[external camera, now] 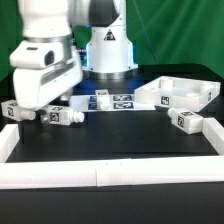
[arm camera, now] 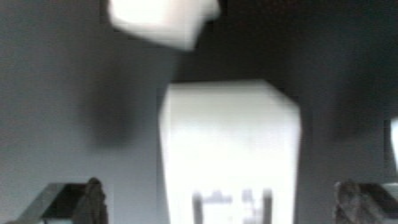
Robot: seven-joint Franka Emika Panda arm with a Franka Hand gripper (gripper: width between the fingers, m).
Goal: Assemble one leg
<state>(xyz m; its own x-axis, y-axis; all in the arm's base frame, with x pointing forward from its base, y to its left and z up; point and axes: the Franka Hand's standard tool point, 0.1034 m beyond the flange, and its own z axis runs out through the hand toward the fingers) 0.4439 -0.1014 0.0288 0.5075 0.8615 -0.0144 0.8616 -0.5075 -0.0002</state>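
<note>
Four short white legs show on the black table [external camera: 120,140] in the exterior view, and the step in hand looks like the first pick-up. The white arm [external camera: 45,60] leans low over the exterior view's left side. The wide tray-like piece [external camera: 176,92] sits well apart toward the exterior view's right, with the marker board [external camera: 115,100] between it and the arm.

In the wrist view the gripper [arm camera: 222,200] is released. Its fingers [arm camera: 71,200] are spread either side of the leg [arm camera: 231,135], with a dark gap on each flank, so nothing is grasped yet. A neighbouring leg [arm camera: 164,22] lies just beyond it. The block under the hand in the exterior view is the straddled one.

Next, I judge, the hand needs a little more descent, kept centred, then a square closing on the flat faces.

No brand or writing is legible. The only markings are black-and-white square tags on the legs, the board and the tray-like piece.
</note>
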